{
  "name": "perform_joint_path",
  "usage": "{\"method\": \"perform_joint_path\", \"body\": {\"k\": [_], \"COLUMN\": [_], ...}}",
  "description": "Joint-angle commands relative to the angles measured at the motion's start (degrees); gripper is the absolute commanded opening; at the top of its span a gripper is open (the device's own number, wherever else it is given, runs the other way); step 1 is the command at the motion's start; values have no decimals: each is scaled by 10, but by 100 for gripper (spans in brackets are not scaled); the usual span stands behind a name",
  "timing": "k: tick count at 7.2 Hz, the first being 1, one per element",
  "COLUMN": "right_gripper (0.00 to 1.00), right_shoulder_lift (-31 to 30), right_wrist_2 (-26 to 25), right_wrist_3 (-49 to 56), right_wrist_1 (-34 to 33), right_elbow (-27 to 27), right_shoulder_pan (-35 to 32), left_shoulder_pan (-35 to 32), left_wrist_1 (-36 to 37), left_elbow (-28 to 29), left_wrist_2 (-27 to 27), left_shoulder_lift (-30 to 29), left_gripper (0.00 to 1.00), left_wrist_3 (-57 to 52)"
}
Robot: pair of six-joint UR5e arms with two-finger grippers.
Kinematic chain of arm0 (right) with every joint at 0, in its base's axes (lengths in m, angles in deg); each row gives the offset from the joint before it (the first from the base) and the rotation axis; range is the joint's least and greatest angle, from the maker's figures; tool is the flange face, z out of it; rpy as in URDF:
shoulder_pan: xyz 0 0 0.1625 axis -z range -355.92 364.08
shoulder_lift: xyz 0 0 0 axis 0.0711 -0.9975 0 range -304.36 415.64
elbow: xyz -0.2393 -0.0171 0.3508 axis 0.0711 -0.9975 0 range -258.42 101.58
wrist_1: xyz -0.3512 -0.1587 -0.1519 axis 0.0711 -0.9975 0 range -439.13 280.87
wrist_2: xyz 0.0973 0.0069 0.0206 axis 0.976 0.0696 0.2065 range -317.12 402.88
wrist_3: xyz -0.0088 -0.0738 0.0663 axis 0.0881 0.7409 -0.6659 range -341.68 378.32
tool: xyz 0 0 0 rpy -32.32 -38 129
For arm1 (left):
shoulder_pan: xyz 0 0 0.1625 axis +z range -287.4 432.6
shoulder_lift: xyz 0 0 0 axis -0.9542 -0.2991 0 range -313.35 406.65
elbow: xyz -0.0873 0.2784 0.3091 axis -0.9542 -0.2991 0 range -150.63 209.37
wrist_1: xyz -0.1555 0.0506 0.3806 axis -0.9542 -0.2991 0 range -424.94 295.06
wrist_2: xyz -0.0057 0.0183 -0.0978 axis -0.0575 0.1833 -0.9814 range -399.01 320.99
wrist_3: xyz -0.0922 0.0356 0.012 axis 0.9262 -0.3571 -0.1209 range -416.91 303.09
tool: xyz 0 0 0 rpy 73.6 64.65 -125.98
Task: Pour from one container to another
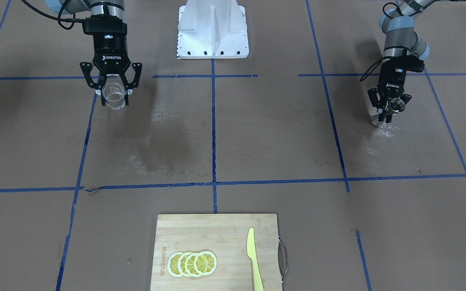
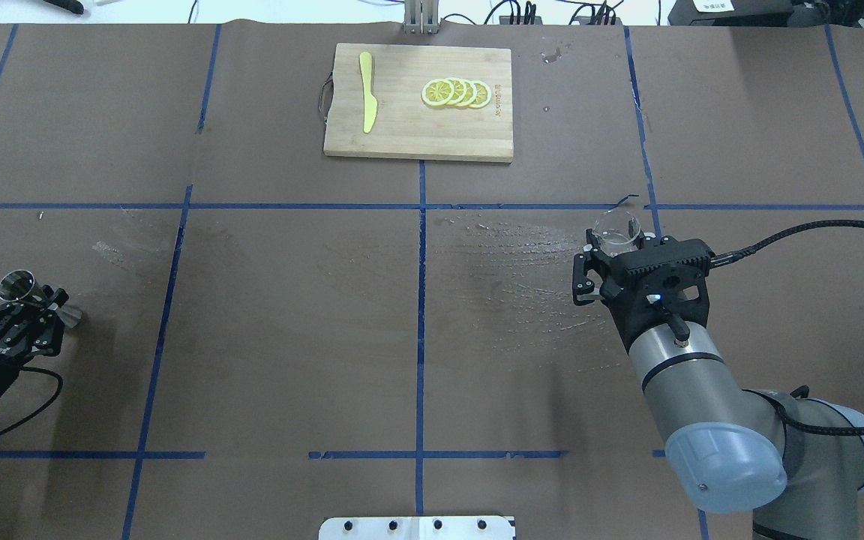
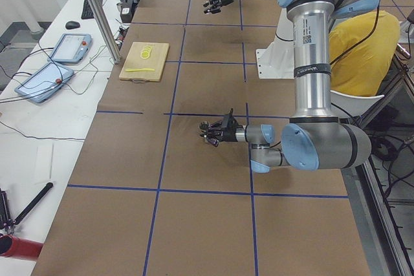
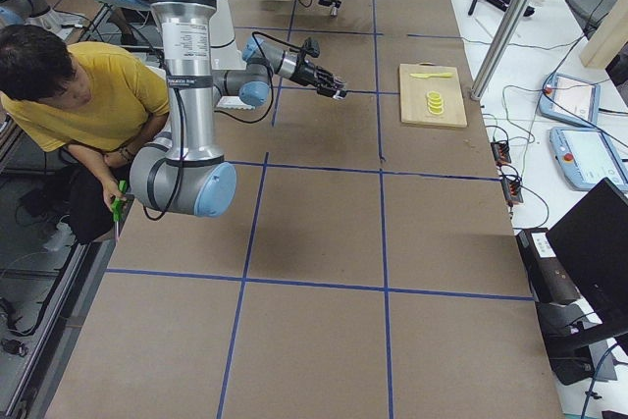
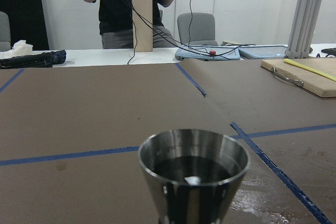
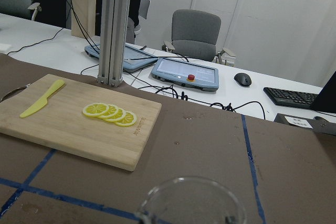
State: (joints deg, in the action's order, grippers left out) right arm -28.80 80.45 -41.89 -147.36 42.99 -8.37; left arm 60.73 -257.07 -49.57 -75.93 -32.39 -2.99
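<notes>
Glass cup (image 6: 191, 203), jigger (image 5: 194, 174): lower parts cropped.

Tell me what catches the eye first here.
The right pincer grips a small clear glass beaker cup on its side of the table, while the left pincer clamps a grey steel hourglass jigger far off on the other. Across the table lies a bamboo cutting board with lemon slices and a yellow plastic knife.

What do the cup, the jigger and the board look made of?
Cup: clear glass or hard plastic, glossy; the table shows through it. Jigger: metal, likely stainless steel, brushed grey; its wall reflects light. Board: light wood, perhaps bamboo, matt; strips of grain show.
</notes>
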Motion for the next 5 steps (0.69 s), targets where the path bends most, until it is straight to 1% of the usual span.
{"method": "perform_joint_path", "body": {"k": [1, 5], "right_gripper": [0, 0], "right_shoulder_lift": [1, 2], "right_wrist_2": [0, 0], "right_wrist_3": [-1, -1], "right_wrist_1": [0, 0], "right_elbow": [1, 1], "right_shoulder_pan": [0, 0], "left_shoulder_pan": [2, 1], "left_wrist_1": [0, 4], "left_elbow": [-6, -6], "left_wrist_2": [0, 0], "left_shoulder_lift": [-6, -17], "left_gripper": [0, 0], "left_wrist_3": [0, -6]}}
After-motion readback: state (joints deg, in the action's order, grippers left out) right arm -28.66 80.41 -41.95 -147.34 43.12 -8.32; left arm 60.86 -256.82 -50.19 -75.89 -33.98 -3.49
